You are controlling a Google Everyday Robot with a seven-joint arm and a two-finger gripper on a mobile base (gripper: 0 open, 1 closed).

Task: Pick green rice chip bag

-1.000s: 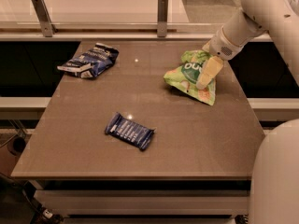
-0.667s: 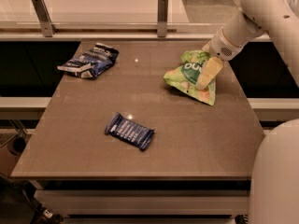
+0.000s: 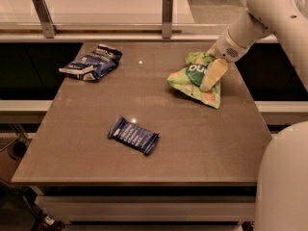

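The end effector presses on the green bag lying on the worktop; whether it grips, I cannot tell.

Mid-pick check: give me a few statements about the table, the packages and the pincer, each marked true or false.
1. The pincer is at the green rice chip bag, toward the far right of the table as the camera sees it. True.
2. The small dark blue bar wrapper lies on top of the green bag. False: it lies alone, nearer the front, apart from both bags.
3. The dark blue and white snack bag sits at the far left of the table. True.
4. Four packages are on the table. False: there are three.
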